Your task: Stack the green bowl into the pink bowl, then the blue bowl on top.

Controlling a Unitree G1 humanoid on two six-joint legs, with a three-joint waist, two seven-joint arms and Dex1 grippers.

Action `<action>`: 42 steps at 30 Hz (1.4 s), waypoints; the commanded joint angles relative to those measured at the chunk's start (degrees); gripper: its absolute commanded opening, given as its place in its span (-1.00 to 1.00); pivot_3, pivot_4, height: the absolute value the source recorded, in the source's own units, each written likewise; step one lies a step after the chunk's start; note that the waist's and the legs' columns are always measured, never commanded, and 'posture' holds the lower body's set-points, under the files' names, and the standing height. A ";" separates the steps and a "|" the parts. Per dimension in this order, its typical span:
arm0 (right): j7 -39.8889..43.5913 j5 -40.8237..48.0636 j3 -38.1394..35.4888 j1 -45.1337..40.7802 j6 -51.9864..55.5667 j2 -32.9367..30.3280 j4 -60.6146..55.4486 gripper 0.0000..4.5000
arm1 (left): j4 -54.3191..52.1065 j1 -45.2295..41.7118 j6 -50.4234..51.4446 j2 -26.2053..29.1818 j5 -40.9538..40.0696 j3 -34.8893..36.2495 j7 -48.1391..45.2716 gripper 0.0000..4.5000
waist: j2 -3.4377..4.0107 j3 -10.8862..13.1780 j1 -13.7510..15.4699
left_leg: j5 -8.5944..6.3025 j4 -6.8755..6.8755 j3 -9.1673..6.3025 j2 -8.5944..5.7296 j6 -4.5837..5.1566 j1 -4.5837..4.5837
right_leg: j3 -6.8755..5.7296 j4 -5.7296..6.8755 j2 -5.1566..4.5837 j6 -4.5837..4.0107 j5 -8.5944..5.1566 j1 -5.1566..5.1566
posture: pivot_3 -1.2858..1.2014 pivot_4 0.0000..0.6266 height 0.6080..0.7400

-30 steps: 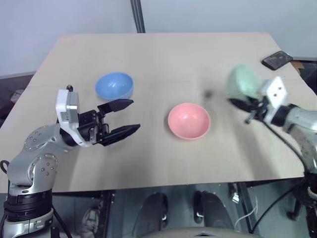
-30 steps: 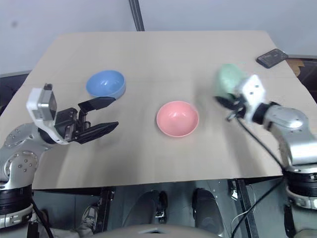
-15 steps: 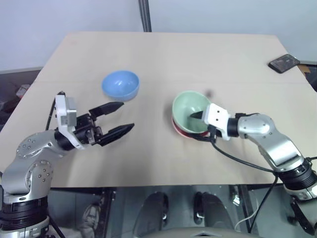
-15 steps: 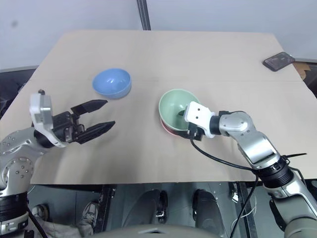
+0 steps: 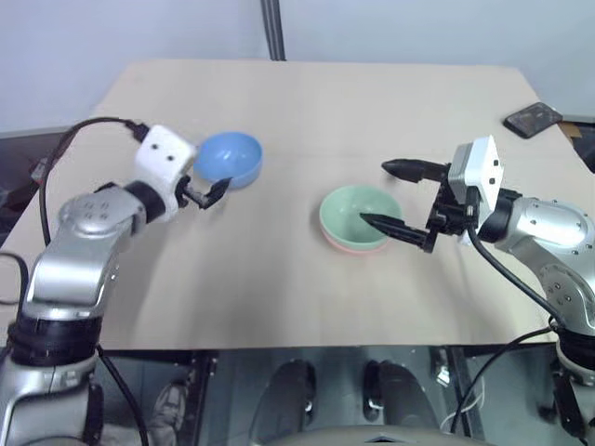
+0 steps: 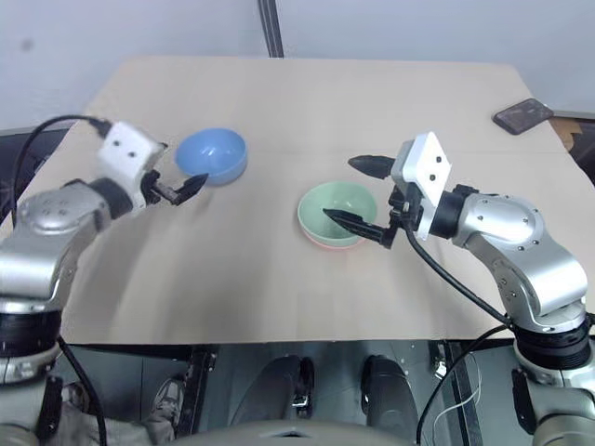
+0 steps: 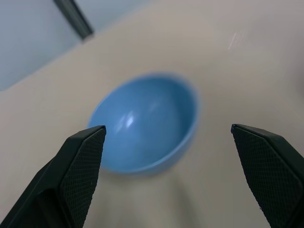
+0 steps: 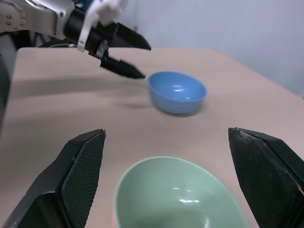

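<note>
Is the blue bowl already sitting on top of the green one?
No, the blue bowl sits by itself on the table, apart from the green bowl, which is nested in the pink bowl.

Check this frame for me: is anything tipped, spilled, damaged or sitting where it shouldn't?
Nothing stands out. The green bowl sits upright and level inside the pink bowl, only the pink rim showing. The blue bowl stands upright on the table. A dark phone lies flat near the table's far right corner.

The blue bowl and green bowl look smooth, faintly glossy plastic; the table matt.
</note>
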 commanded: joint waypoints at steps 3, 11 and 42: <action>-1.65 -0.29 -1.50 -0.78 -3.09 0.51 -0.11 0.93 | 7.39 -7.97 1.97 -1.94 8.59 -9.61 -0.31 1.00 | -0.02 0.01 0.01 | 0.01 0.00 0.01 0.00 0.00 -0.05 | 0.01 -0.01 0.02 0.00 0.00 -0.03 | 0.03 -0.52 1.00; -2.63 -1.28 -1.94 0.86 -4.94 -0.11 0.42 0.97 | 17.89 -14.23 -1.83 -6.29 15.36 -15.91 -2.12 0.21 | -0.05 0.03 0.01 | 0.00 0.02 0.01 0.01 0.01 -0.07 | 0.00 0.00 0.02 0.01 0.00 -0.04 | 0.03 -0.52 1.00; -9.60 1.16 -19.35 24.32 -2.59 -6.27 -9.01 0.97 | 14.85 -22.36 -41.96 -15.72 -6.89 -16.46 -52.95 -0.85 | -0.05 0.01 -0.02 | -0.01 0.13 0.05 0.01 0.05 0.01 | 0.09 0.11 0.04 0.01 -0.01 0.02 | 0.03 -0.52 1.00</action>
